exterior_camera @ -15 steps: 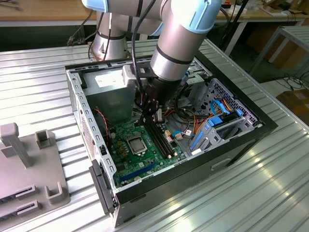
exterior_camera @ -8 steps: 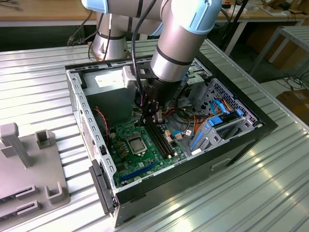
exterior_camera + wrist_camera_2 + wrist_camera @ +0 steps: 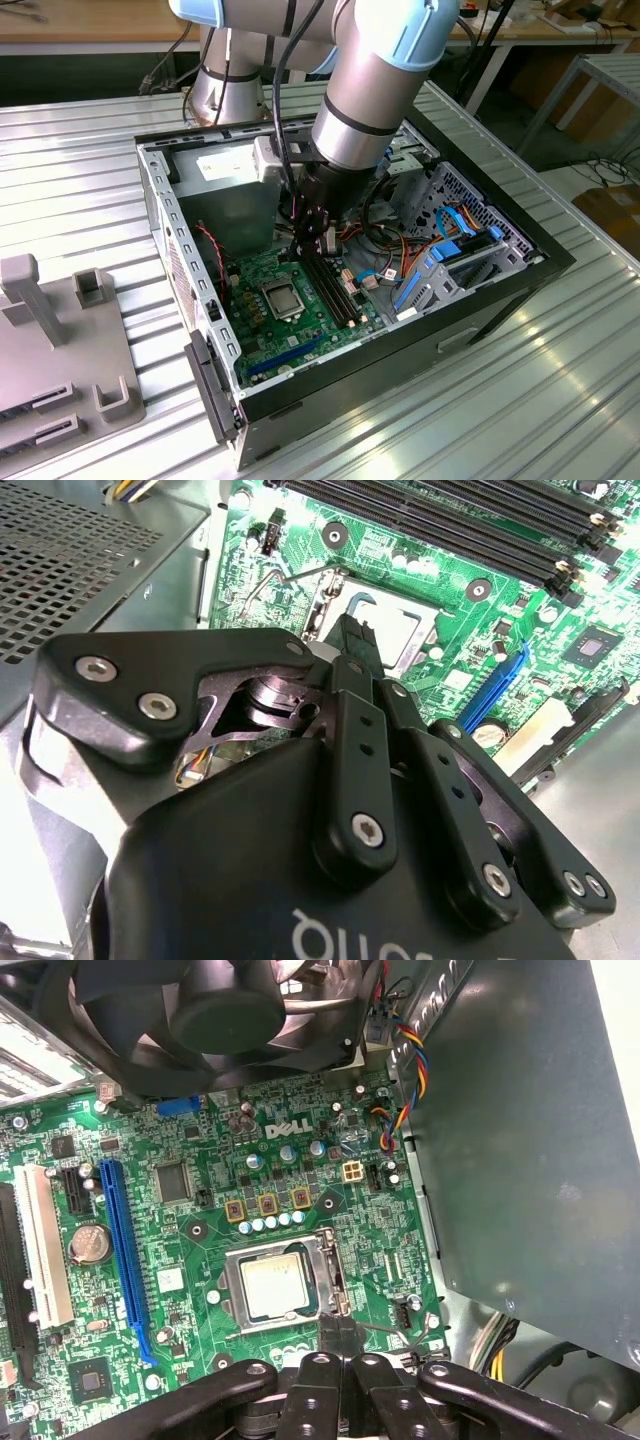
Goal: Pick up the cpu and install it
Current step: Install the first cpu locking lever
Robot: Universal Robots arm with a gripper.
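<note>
We're over the open case [image 3: 160,200] now, the arm [image 3: 375,90] reaching down into it from 12 o'clock in the exterior view. The gripper [image 3: 312,232] hangs above the green board [image 3: 300,320], at about 1 o'clock from the socket [image 3: 284,299].

And there's the cpu [image 3: 274,1289], lying flat in the socket, its pale metal face up, framed by the silver bracket [image 3: 232,1295]. In the exterior view we see it as a small grey square [image 3: 285,300] near the middle of the board.

Where is it relative to the gripper? In the first wrist view the fingers [image 3: 338,1335] come together in a narrow black tip just beside the socket's corner, off the chip and not touching it as far as we can tell. The second wrist view shows the same: the fingertips [image 3: 352,640] pressed together, nothing between them, with the socket [image 3: 385,630] right behind.

Around it we see the black fan [image 3: 215,1015] near the board's edge, a blue slot [image 3: 125,1250] and a white slot [image 3: 45,1250] side by side, a coin cell [image 3: 88,1243] between them, and the grey power supply [image 3: 530,1140] alongside. On the table [image 3: 560,380], at 9 o'clock from the case, sits a grey fixture [image 3: 60,340].
</note>
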